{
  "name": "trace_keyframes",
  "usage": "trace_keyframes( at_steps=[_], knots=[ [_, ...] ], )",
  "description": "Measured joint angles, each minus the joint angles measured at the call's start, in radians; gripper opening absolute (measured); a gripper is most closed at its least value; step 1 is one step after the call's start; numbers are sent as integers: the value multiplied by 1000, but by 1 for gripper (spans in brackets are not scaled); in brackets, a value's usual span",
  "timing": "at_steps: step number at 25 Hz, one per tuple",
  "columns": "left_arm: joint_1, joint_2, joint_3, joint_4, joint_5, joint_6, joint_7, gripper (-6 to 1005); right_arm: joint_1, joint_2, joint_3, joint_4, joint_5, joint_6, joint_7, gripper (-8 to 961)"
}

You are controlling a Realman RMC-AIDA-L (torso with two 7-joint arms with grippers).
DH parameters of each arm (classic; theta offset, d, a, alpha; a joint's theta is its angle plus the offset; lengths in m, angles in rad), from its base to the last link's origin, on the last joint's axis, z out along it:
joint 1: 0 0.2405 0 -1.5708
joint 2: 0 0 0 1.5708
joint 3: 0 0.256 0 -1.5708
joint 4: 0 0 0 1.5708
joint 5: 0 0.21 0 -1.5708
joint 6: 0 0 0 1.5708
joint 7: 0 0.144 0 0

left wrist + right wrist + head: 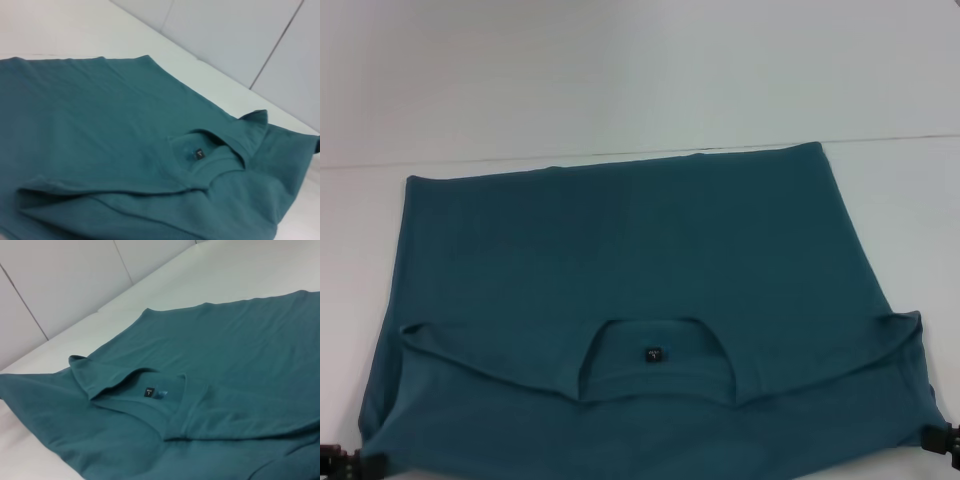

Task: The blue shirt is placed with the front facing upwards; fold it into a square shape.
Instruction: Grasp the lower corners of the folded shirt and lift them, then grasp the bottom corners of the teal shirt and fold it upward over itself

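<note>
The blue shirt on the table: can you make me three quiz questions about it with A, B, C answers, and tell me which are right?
1. Where is the blue shirt's neck opening?
A. near the robot
B. at the far edge
C. hanging off the table

2. What colour is the small neck label?
A. white
B. dark
C. red

3. How does the shirt lie?
A. rolled into a ball
B. hanging up
C. flat, part folded over

Answers: 1 A, the collar sits low in the head view. 2 B, a dark square inside the collar. 3 C, one layer overlaps at the collar.
</note>
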State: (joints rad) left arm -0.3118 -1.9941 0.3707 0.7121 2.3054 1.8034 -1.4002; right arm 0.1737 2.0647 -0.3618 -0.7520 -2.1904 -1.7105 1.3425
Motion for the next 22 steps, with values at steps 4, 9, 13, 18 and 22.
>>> trace_keyframes(
  at_steps=[4,9,13,18,22],
  knots=[
    [18,-4,-4,-14,0,12,32,42,-7,1,1,0,-1,-8,-9,57],
    [43,-4,-47,-17,3,64,75,42,-12,1,1,0,-3,-38,-19,57],
    [65,-3,-77,-17,4,85,93,42,-17,1,1,0,-4,-60,-26,57],
    [75,-1,-98,-17,4,87,94,42,-19,2,8,0,-2,-66,-34,58],
    [59,0,-138,-33,1,68,84,42,4,1,56,-1,2,-58,-31,58]
  ],
)
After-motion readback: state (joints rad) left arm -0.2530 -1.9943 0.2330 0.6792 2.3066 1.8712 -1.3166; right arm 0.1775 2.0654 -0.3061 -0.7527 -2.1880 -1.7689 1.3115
